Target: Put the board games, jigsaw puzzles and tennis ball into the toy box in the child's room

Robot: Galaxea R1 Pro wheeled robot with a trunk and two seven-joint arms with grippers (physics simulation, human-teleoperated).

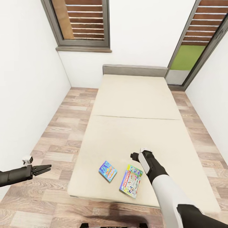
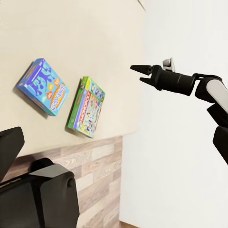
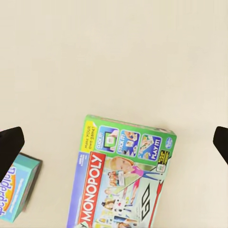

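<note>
Two board games lie flat near the foot of the beige bed (image 1: 133, 104): a small blue one (image 1: 107, 171) (image 2: 43, 87) and, to its right, a larger green-edged one (image 1: 131, 181) (image 2: 87, 107) (image 3: 124, 178). My right gripper (image 1: 136, 155) (image 2: 141, 74) (image 3: 114, 142) hangs open just above the bed, over the far end of the green-edged game, not touching it. My left gripper (image 1: 44, 169) is open over the floor to the left of the bed, holding nothing. The table, toy box, jigsaw puzzles and tennis ball are out of view.
Wood-plank floor (image 1: 63, 126) runs along both sides of the bed and in front of its foot edge. A white wall (image 1: 25, 95) stands close on the left. Grey-framed windows (image 1: 82, 25) and the grey headboard (image 1: 134, 69) are at the far end.
</note>
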